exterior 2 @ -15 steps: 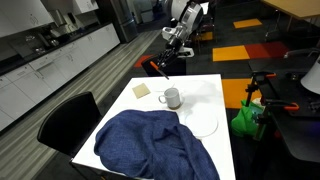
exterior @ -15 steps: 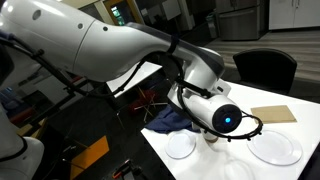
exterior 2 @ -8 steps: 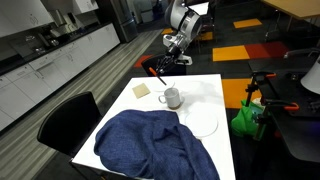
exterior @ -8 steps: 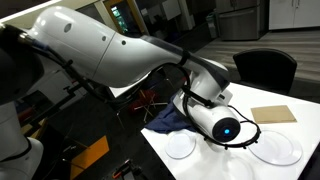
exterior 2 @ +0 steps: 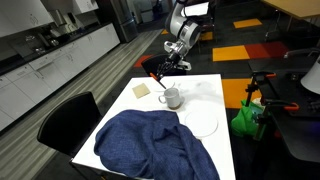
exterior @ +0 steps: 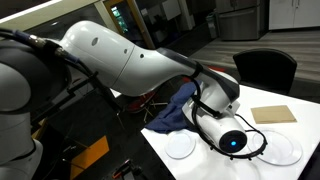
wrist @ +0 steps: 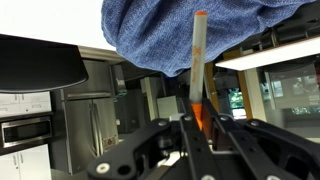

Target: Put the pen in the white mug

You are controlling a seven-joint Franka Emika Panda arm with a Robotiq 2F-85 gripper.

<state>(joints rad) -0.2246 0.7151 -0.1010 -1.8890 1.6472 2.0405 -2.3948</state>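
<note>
My gripper (wrist: 200, 122) is shut on the pen (wrist: 198, 50). The pen's orange part sits between the fingers and its whitish end sticks out past them. In an exterior view the gripper (exterior 2: 165, 72) hangs just above and a little behind the white mug (exterior 2: 171, 97), which stands upright on the white table (exterior 2: 205, 92). The pen itself is too small to make out there. In the exterior view from the opposite side the arm's wrist (exterior: 236, 140) is low over the table and hides the mug.
A blue cloth (exterior 2: 150, 145) covers the near part of the table and shows in the wrist view (wrist: 190, 30). A white plate (exterior 2: 202, 124) lies beside the mug. A tan square coaster (exterior 2: 141, 89) lies near the far corner. Two plates (exterior: 180, 146) (exterior: 280, 150) flank the wrist.
The gripper has come down with the pen towards the table and the mug. The mug, plates and cloth have not moved.
</note>
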